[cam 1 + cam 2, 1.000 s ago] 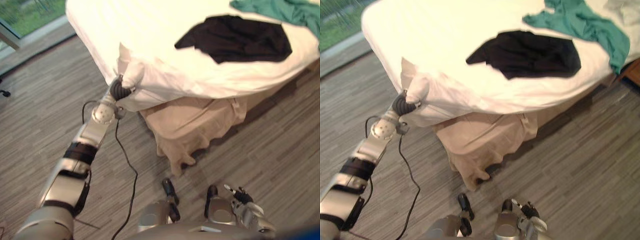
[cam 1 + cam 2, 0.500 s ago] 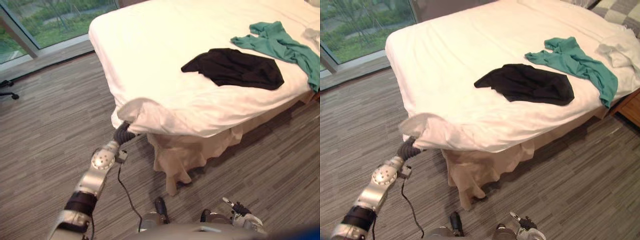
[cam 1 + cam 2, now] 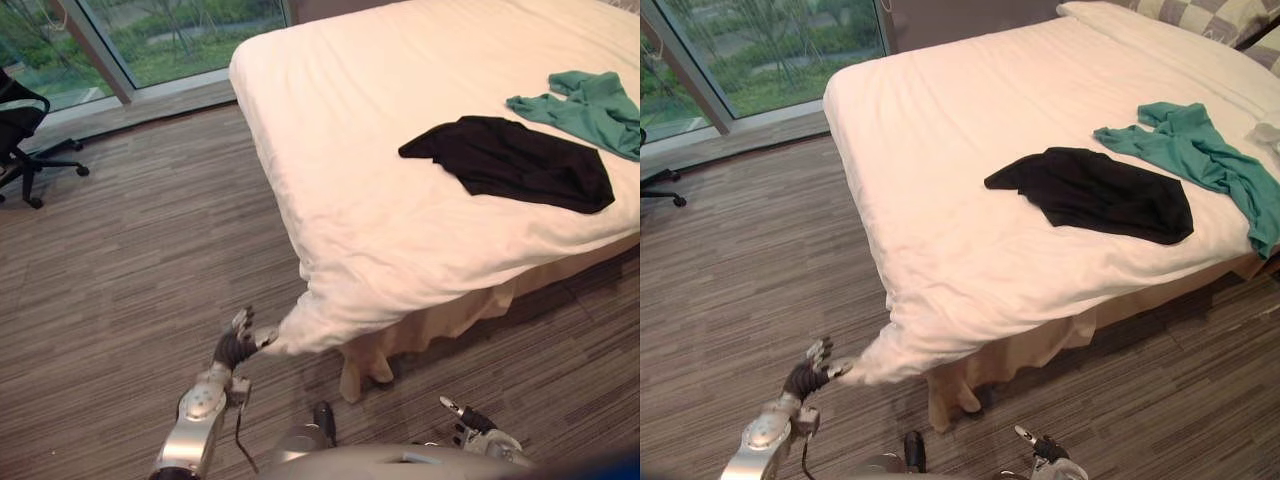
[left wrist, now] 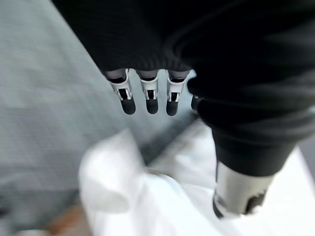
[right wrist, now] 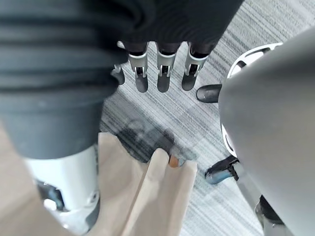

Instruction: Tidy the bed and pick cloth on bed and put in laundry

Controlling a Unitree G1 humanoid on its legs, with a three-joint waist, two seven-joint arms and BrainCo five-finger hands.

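The left hand (image 3: 238, 346) has let go of the white duvet (image 3: 400, 235), its fingers now straight. The duvet's bunched, lifted corner has dropped and hangs off the near corner of the bed (image 3: 430, 325).

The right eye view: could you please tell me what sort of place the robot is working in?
Probably a bedroom, perhaps a hotel room: a wide bed with white bedding, checked pillows at its head, and a tall window looking onto greenery.

Daylight from the window (image 3: 180, 30) washes the white bed (image 3: 350, 150) bright, almost glaring; soft shadow pools on the floor (image 3: 120, 260) beneath its overhang.
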